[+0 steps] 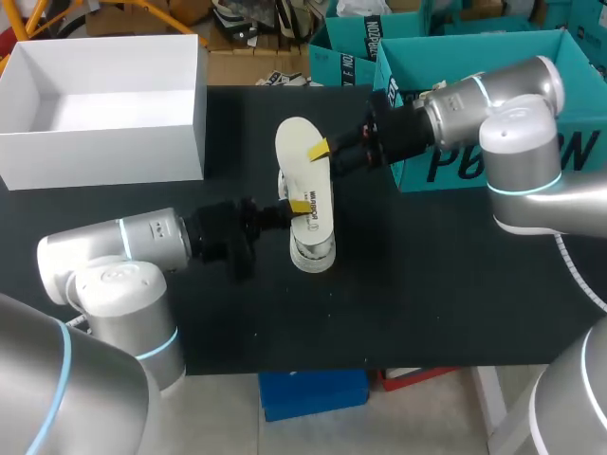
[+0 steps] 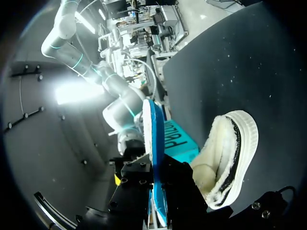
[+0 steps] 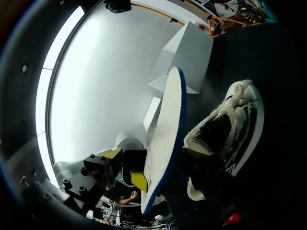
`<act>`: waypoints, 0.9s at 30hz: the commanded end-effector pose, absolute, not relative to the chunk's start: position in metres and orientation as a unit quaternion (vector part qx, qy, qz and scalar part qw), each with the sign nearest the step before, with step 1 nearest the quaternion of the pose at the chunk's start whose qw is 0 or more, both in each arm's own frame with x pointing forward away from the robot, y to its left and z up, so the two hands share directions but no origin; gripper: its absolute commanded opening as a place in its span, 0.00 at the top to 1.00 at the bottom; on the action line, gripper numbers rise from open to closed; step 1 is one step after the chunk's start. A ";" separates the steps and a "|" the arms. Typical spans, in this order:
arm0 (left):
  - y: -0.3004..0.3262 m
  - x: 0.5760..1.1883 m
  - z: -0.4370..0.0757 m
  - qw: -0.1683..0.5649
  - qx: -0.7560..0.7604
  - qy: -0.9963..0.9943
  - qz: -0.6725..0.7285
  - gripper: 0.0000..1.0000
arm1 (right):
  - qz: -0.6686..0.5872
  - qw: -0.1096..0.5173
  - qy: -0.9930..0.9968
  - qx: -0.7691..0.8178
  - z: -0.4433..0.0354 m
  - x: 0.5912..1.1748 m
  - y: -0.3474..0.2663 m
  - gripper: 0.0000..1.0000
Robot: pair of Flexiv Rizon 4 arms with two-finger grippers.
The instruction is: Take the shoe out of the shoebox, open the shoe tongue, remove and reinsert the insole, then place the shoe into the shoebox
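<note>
Right hand point(image 1: 323, 152) clamped on insole point(image 1: 298, 140); left hand point(image 1: 287, 211) clamped on its other end, above shoe point(image 1: 313, 255).

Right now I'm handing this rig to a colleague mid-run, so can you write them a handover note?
Left gripper: shut on the insole, near the end closer to the robot.
Right gripper: shut on the same insole, near its far end.
Shoe: on the table, partly under the insole, which is held roughly flat above it.
Shoebox: at the far left of the table, with nothing in it.
Done: shoe out of the box, insole out of the shoe.
Left: put the insole back in, then return the shoe to the shoebox.
</note>
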State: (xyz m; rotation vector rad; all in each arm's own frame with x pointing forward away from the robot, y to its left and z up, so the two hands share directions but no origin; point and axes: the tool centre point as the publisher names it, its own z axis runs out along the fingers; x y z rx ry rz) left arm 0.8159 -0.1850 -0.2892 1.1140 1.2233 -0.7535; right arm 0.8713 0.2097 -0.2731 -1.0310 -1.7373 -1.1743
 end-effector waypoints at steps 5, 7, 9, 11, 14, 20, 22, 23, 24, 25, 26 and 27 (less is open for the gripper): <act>-0.185 0.814 -0.289 0.615 0.483 0.532 -0.324 1.00 | -0.461 0.396 -0.682 -0.406 -0.278 0.872 0.213 0.44; -0.185 0.814 -0.289 0.615 0.483 0.532 -0.324 1.00 | -0.461 0.397 -0.682 -0.407 -0.278 0.871 0.213 0.47; -0.185 0.814 -0.289 0.615 0.483 0.532 -0.324 1.00 | -0.461 0.398 -0.681 -0.407 -0.279 0.871 0.214 0.52; -0.185 0.814 -0.289 0.615 0.483 0.532 -0.324 1.00 | -0.461 0.399 -0.680 -0.407 -0.280 0.870 0.215 0.52; -0.185 0.814 -0.289 0.615 0.483 0.532 -0.324 1.00 | -0.461 0.401 -0.680 -0.406 -0.281 0.871 0.217 0.55; -0.185 0.814 -0.289 0.615 0.483 0.532 -0.324 1.00 | -0.459 0.403 -0.679 -0.407 -0.284 0.872 0.219 1.00; -0.185 0.814 -0.289 0.615 0.483 0.532 -0.324 1.00 | -0.454 0.407 -0.680 -0.408 -0.287 0.872 0.220 1.00; -0.185 0.814 -0.289 0.615 0.483 0.532 -0.324 1.00 | -0.451 0.414 -0.680 -0.404 -0.288 0.872 0.221 1.00; -0.185 0.814 -0.289 0.615 0.483 0.532 -0.324 1.00 | -0.444 0.418 -0.683 -0.402 -0.289 0.872 0.223 1.00; -0.185 0.814 -0.289 0.615 0.483 0.532 -0.324 1.00 | -0.444 0.418 -0.683 -0.402 -0.289 0.872 0.223 1.00; -0.185 0.814 -0.289 0.615 0.483 0.532 -0.324 1.00 | -0.444 0.418 -0.683 -0.402 -0.289 0.872 0.223 1.00; -0.185 0.814 -0.289 0.615 0.483 0.532 -0.324 1.00 | -0.444 0.418 -0.683 -0.402 -0.289 0.872 0.223 1.00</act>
